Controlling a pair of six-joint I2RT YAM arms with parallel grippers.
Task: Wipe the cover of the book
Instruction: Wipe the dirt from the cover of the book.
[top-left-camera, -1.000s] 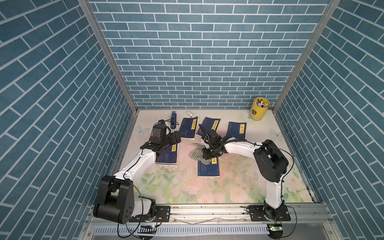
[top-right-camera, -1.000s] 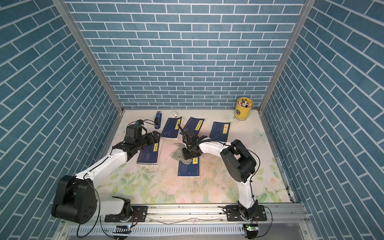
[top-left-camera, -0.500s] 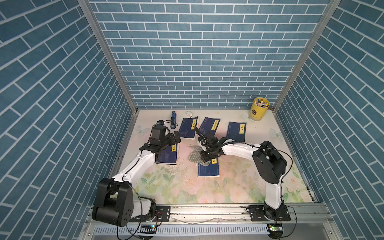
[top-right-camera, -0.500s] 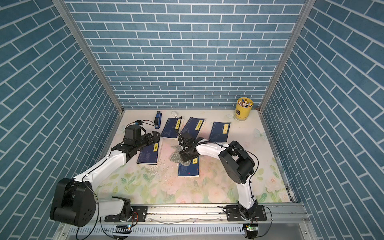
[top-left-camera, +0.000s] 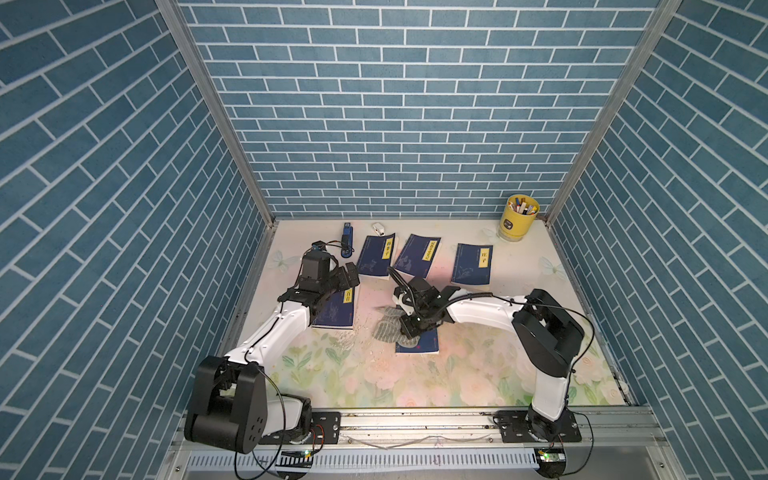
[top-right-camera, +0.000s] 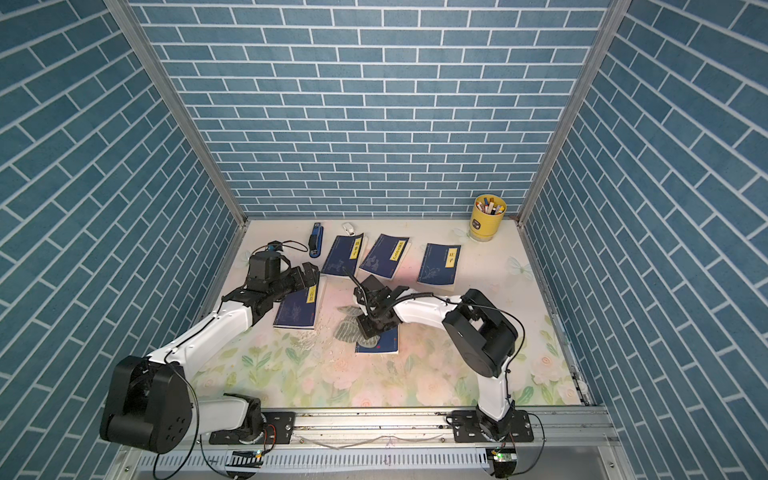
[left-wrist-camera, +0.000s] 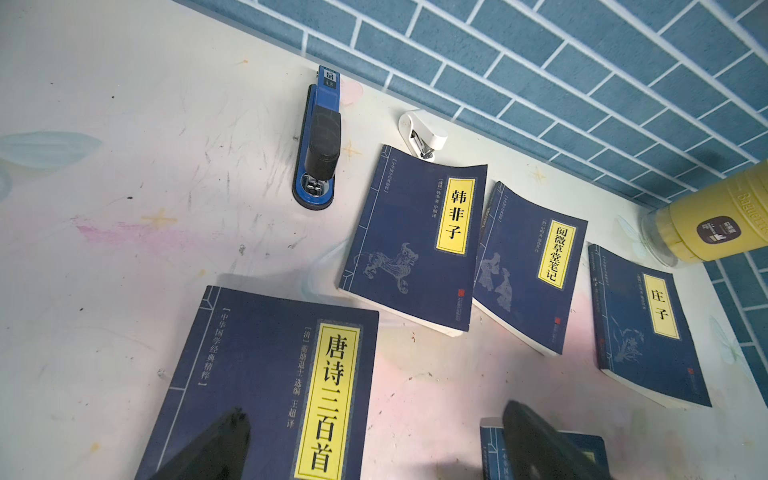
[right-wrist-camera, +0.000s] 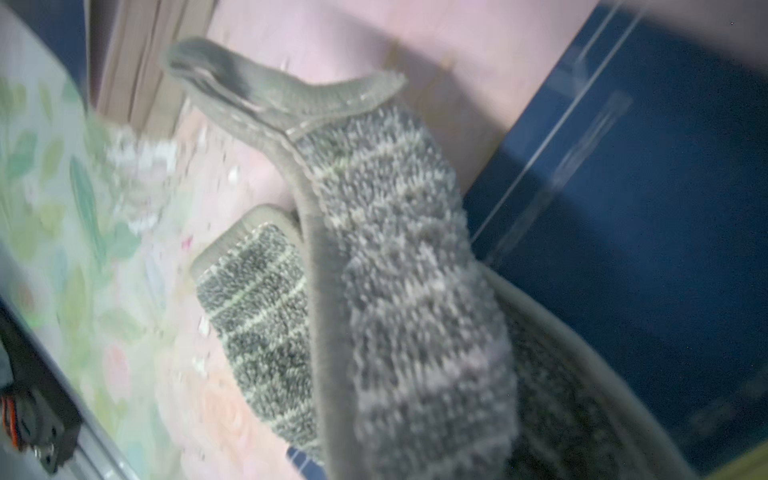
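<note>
Okay, floral surface (top-left-camera: 457, 374), blue brick walls on three sides. The right arm (top-left-camera: 478, 311) reaches low from its base toward the middle, forearm near level and wrist bent down. The right tool (top-left-camera: 409, 328) is clamped tight on a grey striped cloth (top-left-camera: 386, 328). The left arm (top-left-camera: 270, 336) is stretched forward along the left wall. The left tool (top-left-camera: 347, 280) hangs over the far end of the left book (top-left-camera: 334, 311), jaws spread wide with nothing in them. In the left wrist view one finger sits over that cover, the other over the edge of the book under the right tool; contact can't be told.

The book (top-left-camera: 424, 344) lies flat near the middle, mostly hidden under the right tool; only its near and right parts show in both top views. The cloth hangs from the tool, drapes over the book's left part and spills onto the surface left of it. The right wrist view is blurred but shows the same overlap.

The left book is near the cloth on its left, with white crumbs (top-left-camera: 345, 338) scattered in the gap. Three back books (top-left-camera: 417, 255) lie in a row beyond the right tool, the middle one near the right wrist. Open surface lies in front of the book and to its right, up to the front rail. The cup (top-left-camera: 517, 218) is in the back right corner, and the stapler (top-left-camera: 346, 240) and staple remover (top-left-camera: 378, 227) sit by the back wall, all well apart from the book.
</note>
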